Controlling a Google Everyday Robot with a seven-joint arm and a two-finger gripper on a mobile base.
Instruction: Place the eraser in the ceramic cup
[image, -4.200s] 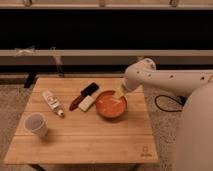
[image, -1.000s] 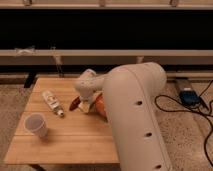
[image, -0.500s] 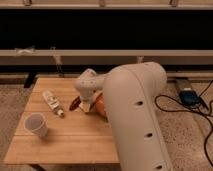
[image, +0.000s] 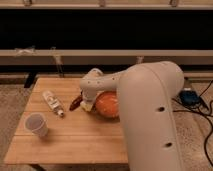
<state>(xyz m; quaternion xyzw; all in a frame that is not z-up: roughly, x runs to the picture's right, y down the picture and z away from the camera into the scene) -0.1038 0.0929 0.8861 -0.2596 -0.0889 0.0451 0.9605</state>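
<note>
Gripper (image: 88, 101) is down at the worktop (image: 75, 145), roughly mid-width and nearer the back edge than the front, between the dark red-handled tool (image: 75, 103) and the orange bowl (image: 108, 104). Four seconds back the arm (image: 150, 110) stood over the bowl's right side. It has since swung across the bowl to this spot, and it is still moving, though being this low reads as a grasp on the target rather than a transit. A pale cream patch right at the gripper's tip is most likely the eraser (image: 89, 106), in the same place on the wood as before. Whether the gripper is wide, narrow or already clamped on it, I cannot tell, as the wrist covers it. The ceramic cup (image: 37, 124) stands upright near the front left corner, well apart, with nothing visible inside. The white labelled tube (image: 52, 103) lies toward the left edge, roughly on the way. Judgement: grasp stage, with lift and carry to the cup not yet done.
</note>
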